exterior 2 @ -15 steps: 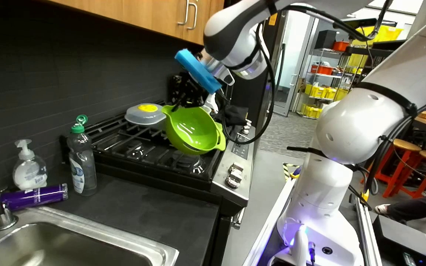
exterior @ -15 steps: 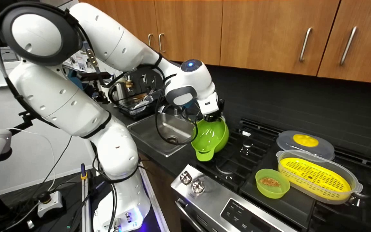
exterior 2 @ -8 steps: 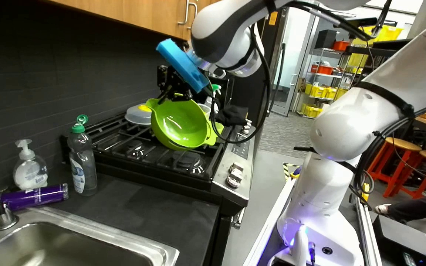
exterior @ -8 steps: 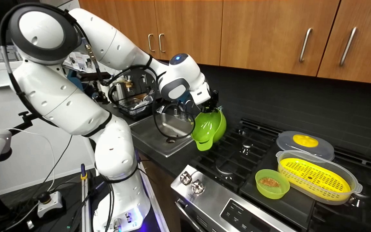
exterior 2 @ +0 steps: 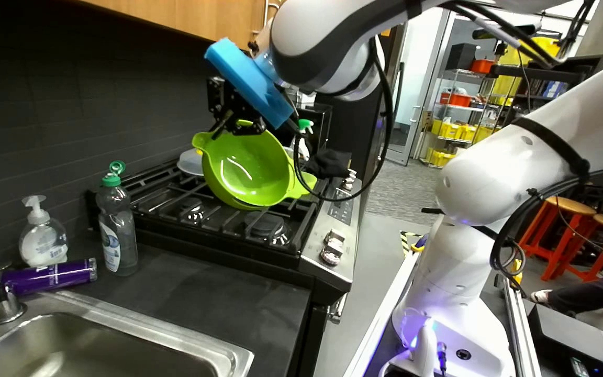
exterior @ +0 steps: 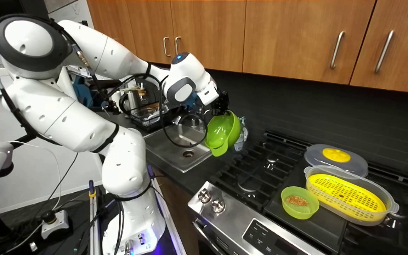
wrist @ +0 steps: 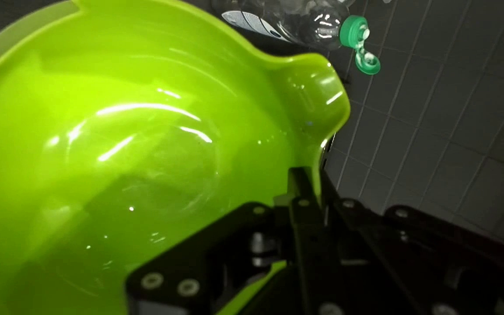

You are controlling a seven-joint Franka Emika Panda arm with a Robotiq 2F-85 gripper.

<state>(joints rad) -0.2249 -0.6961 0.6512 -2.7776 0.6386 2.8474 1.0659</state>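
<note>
Both exterior views: wooden wall cabinets point(exterior: 296, 39), bar handles, hung above a dark tiled wall point(exterior 2: 71, 99). White robot arm point(exterior: 80, 117), one, jointed, strapped with black cables; blue block point(exterior 2: 249, 81) at its wrist end. Stove point(exterior: 232, 219), black grates, stainless front panel with metal knobs. Counter point(exterior 2: 202, 293), dark, adjoining the stove; set into it, a stainless sink point(exterior 2: 102, 348). Oblong clear container point(exterior: 392, 204), resting on the stove, yellow perforated insert point(exterior: 345, 191) inside. Grey lid point(exterior: 335, 155), yellow centre, just beside that container on the wall side. Spouted green bowl point(exterior 2: 249, 173), glossy, handle roughly opposite the spout; held in the air near where counter and stove meet, tilted, its hollow facing the cameras. Gripper point(wrist: 314, 177), black, jaws pinching the bowl's thin rim close to the spout, one finger inside the hollow and one outside. Dish-soap bottle point(exterior 2: 117, 225), clear, green cap flipped up, upright on the counter near the stove; seen also past the spout in the wrist view. Purple canister point(exterior 2: 50, 276), lying on its side behind the sink. Pump bottle point(exterior 2: 43, 243), clear body, white pump, upright near the wall. Small translucent dish point(exterior: 298, 213), pale green, standing on the stove just beside the container. Brown grains point(exterior: 297, 200), a little heap in that dish.
</note>
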